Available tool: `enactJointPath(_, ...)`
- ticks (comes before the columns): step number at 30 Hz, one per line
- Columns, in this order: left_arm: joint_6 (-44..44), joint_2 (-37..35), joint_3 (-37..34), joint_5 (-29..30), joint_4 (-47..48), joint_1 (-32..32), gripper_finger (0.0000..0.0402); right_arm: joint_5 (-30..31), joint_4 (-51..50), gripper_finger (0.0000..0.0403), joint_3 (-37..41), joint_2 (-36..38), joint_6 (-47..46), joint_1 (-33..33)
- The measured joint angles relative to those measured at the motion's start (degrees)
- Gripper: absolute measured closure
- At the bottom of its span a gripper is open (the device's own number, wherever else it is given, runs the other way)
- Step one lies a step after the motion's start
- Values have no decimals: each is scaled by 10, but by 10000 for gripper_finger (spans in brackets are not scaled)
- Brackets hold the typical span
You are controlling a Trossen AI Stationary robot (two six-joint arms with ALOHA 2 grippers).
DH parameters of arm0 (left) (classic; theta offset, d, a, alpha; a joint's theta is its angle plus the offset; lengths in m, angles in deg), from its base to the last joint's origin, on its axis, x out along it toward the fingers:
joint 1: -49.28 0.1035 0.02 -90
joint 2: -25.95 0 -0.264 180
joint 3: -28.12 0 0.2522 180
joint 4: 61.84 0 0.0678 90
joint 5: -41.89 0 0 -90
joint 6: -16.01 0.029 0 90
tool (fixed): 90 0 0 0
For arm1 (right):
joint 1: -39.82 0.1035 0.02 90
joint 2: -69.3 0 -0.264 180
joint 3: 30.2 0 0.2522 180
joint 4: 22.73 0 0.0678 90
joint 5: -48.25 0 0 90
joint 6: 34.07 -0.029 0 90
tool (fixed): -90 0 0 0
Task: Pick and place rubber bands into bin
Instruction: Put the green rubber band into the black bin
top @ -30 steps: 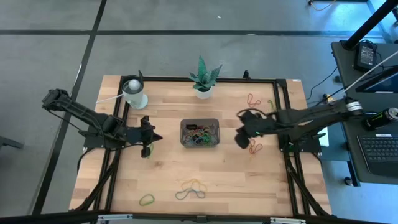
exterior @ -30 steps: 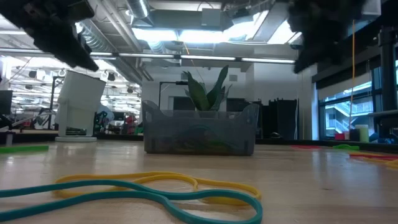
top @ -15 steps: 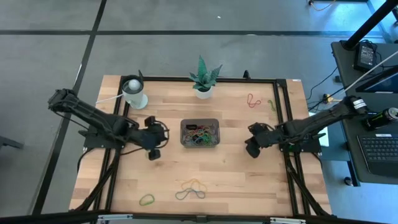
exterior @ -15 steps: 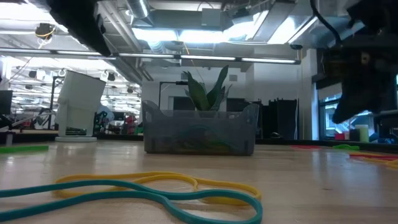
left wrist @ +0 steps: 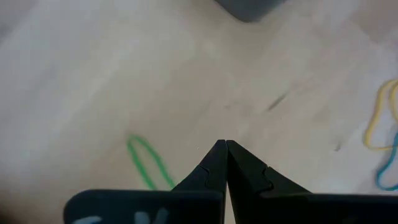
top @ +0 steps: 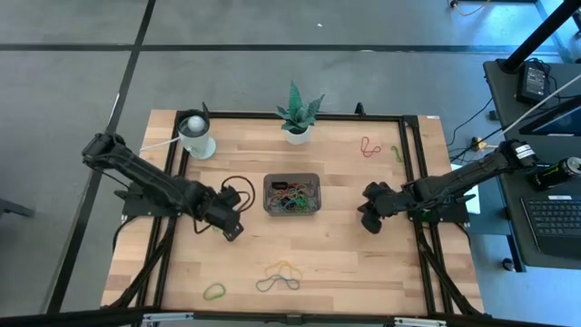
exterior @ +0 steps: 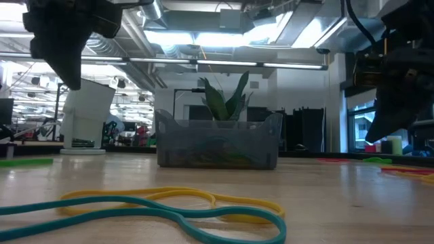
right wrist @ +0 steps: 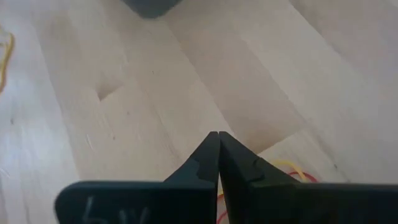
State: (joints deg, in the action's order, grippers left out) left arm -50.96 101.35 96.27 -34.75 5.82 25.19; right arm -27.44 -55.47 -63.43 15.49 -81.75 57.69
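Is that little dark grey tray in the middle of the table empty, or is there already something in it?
Not empty. The dark grey translucent tray holds a tangle of thin coloured rubber bands, seen from above; more bands lie loose on the wooden table.

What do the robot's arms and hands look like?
Both arms are dark and jointed. The left hand and right hand each have two black pointed fingers with notched inner edges. Each hand's base carries faint pale handwritten marks.

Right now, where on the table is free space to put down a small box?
Bare wood lies between the bin and the yellow and blue bands at the front, and between the cup and the plant. There is also bare wood beside the left gripper and the right gripper.
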Motion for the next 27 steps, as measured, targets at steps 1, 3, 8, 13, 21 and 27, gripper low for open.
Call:
enactJointPath(1, -13, 8, 0, 0, -10, -5, 400, 0, 0, 392, 0, 0, 6, 0)
enactJointPath(3, -45, 24, 0, 0, -25, -14, 400, 0, 0, 391, 0, 0, 16, 0)
enactJointPath(8, -166, 70, 0, 0, -27, -31, 400, -3, 0, 391, 0, 0, 32, 0)
enactJointPath(13, -243, 105, 0, -9, -12, -34, 400, -9, 0, 391, 0, 0, 40, 0)
enactJointPath(21, -275, 121, 0, -30, 7, -32, 400, -11, -1, 391, 0, 0, 45, 0)
enactJointPath(27, -308, 121, 0, -49, 58, -32, 375, -20, 0, 391, 0, 0, 45, 0)
